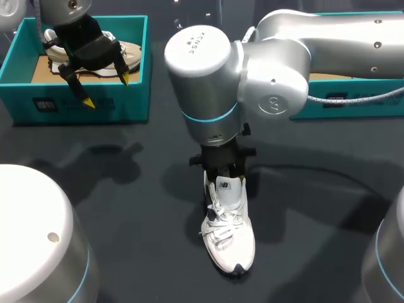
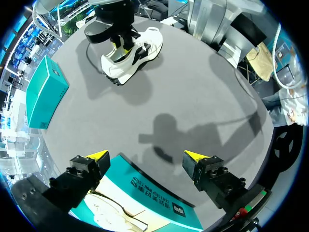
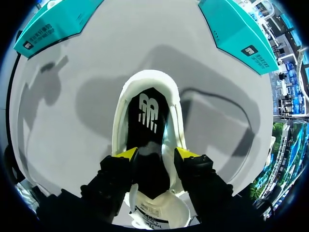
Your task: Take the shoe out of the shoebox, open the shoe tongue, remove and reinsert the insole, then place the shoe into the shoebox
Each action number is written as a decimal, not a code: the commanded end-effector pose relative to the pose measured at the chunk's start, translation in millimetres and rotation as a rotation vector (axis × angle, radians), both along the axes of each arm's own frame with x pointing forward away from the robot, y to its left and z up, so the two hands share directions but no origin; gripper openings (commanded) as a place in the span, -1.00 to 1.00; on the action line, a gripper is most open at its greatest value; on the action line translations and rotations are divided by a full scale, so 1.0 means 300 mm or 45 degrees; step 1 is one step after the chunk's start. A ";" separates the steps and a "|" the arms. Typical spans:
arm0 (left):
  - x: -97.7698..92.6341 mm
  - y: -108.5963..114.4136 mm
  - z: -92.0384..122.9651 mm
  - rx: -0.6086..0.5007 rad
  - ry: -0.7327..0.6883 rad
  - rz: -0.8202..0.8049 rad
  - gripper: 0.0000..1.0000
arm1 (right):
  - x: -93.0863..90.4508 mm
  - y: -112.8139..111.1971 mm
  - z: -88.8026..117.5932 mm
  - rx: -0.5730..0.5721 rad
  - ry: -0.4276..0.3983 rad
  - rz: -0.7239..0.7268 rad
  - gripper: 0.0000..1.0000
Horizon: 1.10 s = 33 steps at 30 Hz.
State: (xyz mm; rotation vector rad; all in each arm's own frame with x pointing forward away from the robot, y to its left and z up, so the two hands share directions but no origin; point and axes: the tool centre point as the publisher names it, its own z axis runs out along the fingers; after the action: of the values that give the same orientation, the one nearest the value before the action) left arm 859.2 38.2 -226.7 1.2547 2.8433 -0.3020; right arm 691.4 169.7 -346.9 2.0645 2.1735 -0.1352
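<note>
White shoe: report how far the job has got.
Done: the white shoe stands on the table, unboxed, tongue pulled back. In hand: the right gripper sits at the shoe's opening over the black insole, which lies inside; whether it has been out yet does not show. Left: returning the shoe to a shoebox; the left gripper hangs open over that one.

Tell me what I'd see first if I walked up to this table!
A white shoe alone in the middle of the dark table, with the right claw down at its opening, over the black insole. Far left, the open left claw hangs over a teal shoebox holding another shoe.
</note>
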 end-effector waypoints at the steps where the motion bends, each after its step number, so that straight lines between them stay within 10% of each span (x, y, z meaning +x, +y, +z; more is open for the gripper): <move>1: -0.001 0.001 0.001 0.003 -0.001 -0.001 1.00 | 0.001 -0.009 0.005 0.003 0.021 0.006 0.31; 19: -0.001 0.001 0.001 0.003 -0.001 -0.001 1.00 | -0.042 0.008 0.033 -0.019 0.044 0.012 1.00; 33: -0.001 0.001 0.001 0.003 -0.001 -0.001 1.00 | -0.071 -0.021 0.056 0.022 -0.011 -0.066 0.75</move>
State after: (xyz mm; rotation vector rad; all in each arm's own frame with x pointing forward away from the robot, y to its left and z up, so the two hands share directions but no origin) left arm 859.2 38.2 -226.7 1.2545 2.8433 -0.3020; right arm 674.8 170.1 -332.9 2.1246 2.1226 -0.1403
